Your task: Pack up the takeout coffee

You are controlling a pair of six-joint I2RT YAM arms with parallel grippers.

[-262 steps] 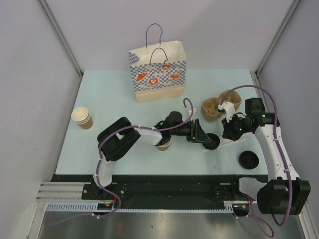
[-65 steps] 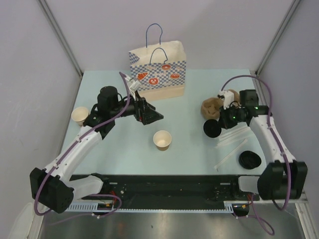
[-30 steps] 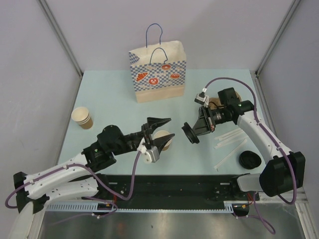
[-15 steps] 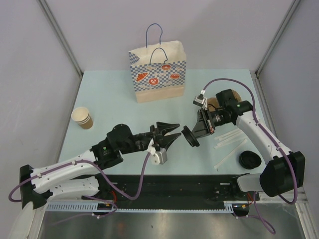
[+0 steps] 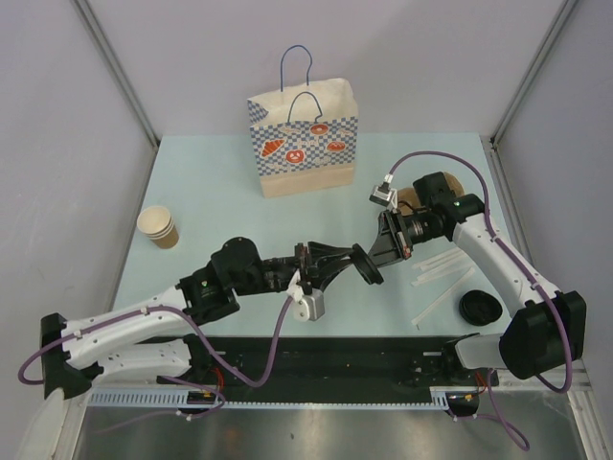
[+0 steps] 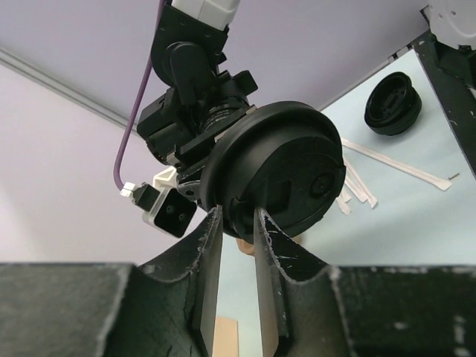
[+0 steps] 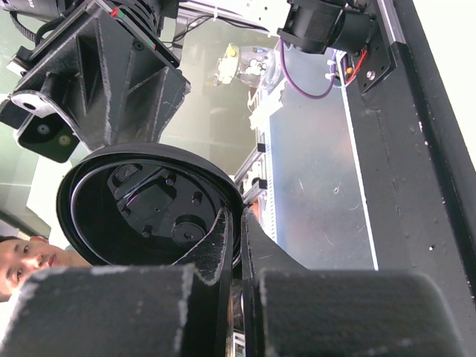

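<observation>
My right fingers stayed clamped on the black lid; my left fingers had narrowed around its rim, contact unclear.

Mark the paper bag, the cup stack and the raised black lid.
paper bag (image 5: 305, 144): top view, printed front.
cup stack (image 5: 159, 230): top view, top cup's rim.
raised black lid (image 6: 275, 175): left wrist view, flat face.

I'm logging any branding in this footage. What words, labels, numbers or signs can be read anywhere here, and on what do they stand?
No text can be read in any view.
On the paper bag: a blue check band and red-orange pictures; any lettering is too small to read.
On the black lid: moulded shapes only, no legible characters.
</observation>
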